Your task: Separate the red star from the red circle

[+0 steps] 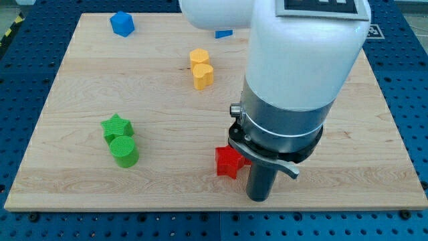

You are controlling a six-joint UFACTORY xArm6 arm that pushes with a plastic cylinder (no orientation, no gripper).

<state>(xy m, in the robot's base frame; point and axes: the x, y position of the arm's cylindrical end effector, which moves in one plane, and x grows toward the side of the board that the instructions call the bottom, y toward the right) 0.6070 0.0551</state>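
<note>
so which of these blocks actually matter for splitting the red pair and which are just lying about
Part of the job:
- red star, at the view's bottom, beside the arm
- red circle: not visible, perhaps hidden behind the arm
- my tip: not visible either

Just lying about:
- green star and green cylinder, touching
- two yellow blocks, touching
- blue block
- second blue block, mostly hidden

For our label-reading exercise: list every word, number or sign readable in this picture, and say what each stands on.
None can be read.
Black-and-white square pattern on the white robot arm housing: cut off by the view's top, not legible.
Wooden board and coloured blocks: no markings.
</note>
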